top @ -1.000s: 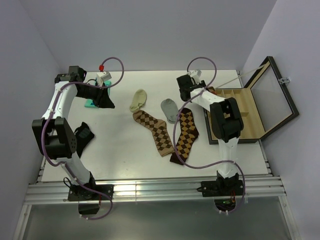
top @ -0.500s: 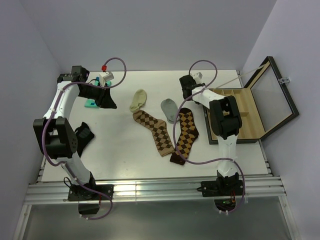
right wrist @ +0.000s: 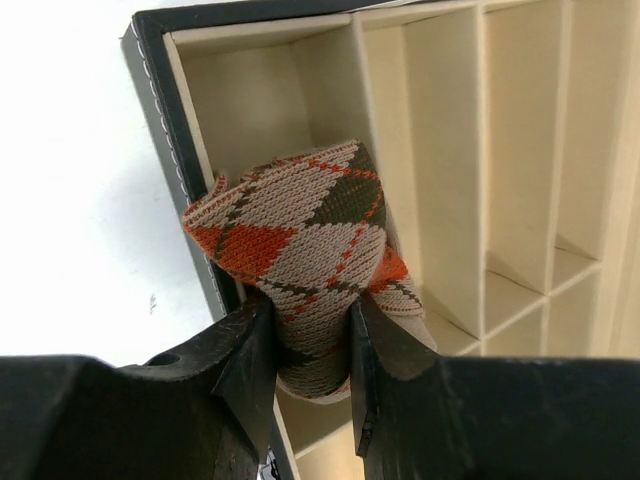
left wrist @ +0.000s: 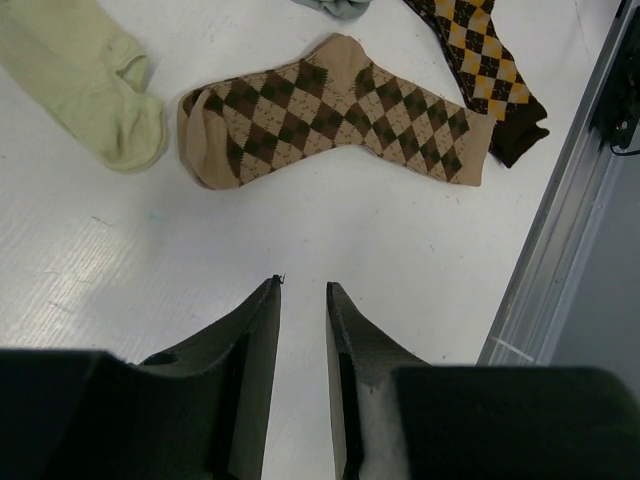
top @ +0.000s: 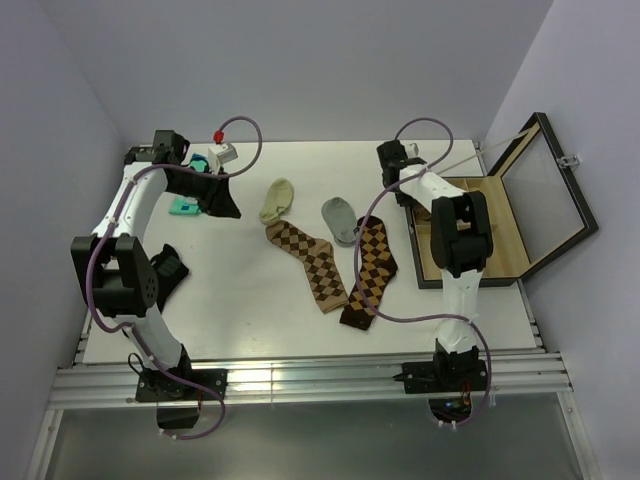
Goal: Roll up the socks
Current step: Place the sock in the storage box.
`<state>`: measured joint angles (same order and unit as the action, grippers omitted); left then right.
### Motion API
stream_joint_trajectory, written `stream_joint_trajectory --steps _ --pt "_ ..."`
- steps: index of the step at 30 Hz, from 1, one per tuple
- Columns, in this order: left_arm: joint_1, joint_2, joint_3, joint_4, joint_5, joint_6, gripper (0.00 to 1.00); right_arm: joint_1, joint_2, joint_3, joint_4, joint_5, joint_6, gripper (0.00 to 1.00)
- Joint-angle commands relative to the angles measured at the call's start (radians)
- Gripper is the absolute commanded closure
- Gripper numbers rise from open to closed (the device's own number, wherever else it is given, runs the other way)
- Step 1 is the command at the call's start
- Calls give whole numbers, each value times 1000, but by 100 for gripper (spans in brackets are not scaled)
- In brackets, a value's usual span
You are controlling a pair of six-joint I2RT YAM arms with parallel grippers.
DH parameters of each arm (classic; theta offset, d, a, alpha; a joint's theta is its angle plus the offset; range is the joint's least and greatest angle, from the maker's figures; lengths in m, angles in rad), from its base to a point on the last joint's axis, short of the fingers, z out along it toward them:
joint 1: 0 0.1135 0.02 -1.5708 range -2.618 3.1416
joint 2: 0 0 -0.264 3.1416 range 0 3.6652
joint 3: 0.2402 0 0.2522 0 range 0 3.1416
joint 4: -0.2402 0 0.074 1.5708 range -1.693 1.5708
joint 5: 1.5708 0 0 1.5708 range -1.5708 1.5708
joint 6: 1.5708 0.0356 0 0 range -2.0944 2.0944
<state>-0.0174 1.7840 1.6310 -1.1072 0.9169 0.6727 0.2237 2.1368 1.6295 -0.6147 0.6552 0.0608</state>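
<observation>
My right gripper [right wrist: 310, 330] is shut on a rolled sock with red-orange diamonds [right wrist: 300, 230] and holds it over the back-left corner compartment of the black divider box [right wrist: 160, 100]. In the top view that gripper [top: 410, 185] is at the box's left edge. The tan sock with dark brown diamonds [top: 310, 258] and the dark brown sock with tan diamonds [top: 368, 270] lie flat mid-table; both show in the left wrist view [left wrist: 340, 110] [left wrist: 480, 60]. My left gripper [top: 225, 208] [left wrist: 302, 290] hovers at the back left, empty, jaws a narrow gap apart.
The box [top: 500, 215] stands at the right with its lid [top: 550, 190] open. A pale green sock [top: 277, 200], a grey sock [top: 340, 218], a black sock [top: 165, 270] and a teal object [top: 185, 207] lie on the table.
My right gripper has moved down with the rolled sock, at the box's corner. My left arm has shifted slightly to the right.
</observation>
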Motion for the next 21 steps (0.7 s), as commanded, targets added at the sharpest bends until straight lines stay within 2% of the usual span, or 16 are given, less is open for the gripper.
stream_joint_trajectory --steps 1,7,12,21 --pt "-24 -32 6 20 -12 -30 70 -15 -17 20 -121 -299 57 100" --pt "-42 -47 4 27 -27 -53 69 -34 21 89 -217 -431 83 100" --pt "-64 -67 -2 41 -46 -78 70 -55 40 90 -231 -552 125 100" --pt "-101 -84 -5 55 -67 -116 70 -110 46 46 -227 -592 185 100"
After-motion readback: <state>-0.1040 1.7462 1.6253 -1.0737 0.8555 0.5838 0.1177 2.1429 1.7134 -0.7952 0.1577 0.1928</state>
